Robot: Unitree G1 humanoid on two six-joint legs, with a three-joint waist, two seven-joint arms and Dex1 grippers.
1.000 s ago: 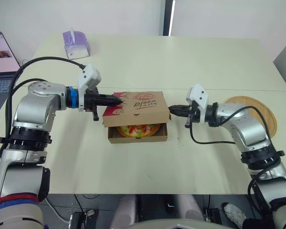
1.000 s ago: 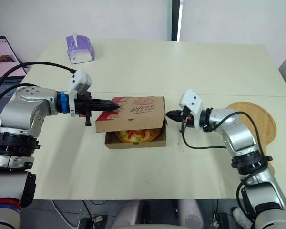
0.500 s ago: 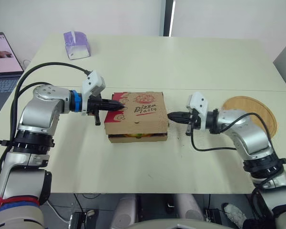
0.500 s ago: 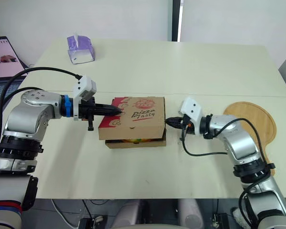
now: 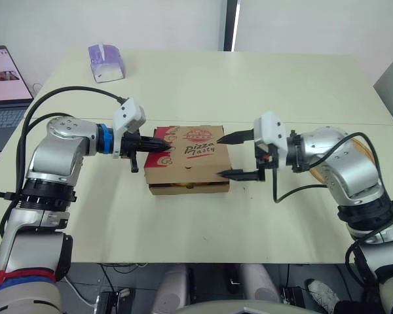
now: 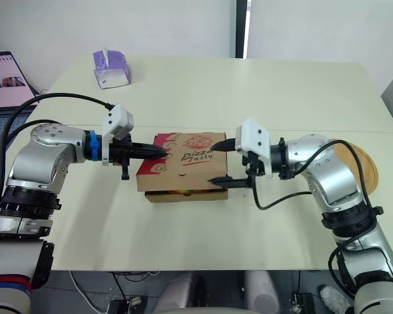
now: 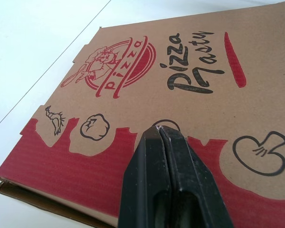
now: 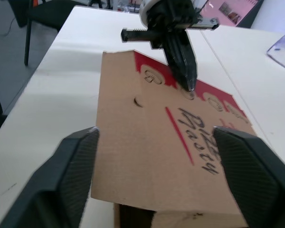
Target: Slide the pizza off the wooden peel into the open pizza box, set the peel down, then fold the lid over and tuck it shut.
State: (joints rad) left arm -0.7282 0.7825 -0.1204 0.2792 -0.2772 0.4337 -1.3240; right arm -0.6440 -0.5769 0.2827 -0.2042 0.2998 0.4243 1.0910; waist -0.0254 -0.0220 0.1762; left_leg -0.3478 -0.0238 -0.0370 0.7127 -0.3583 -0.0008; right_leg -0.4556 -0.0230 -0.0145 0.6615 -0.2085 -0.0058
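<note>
The brown cardboard pizza box with red print is sitting mid-table, its lid seemingly down but untucked. The left gripper, fingers pinched together, is pressing the lid's 9 o'clock edge. The right gripper is gaping wide around the 3 o'clock side, so it should be pushing that flap in squarely while the left is holding the lid flat

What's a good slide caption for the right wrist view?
Open right gripper spans the side of the pizza box while the shut left gripper rests its tip on top.
</note>
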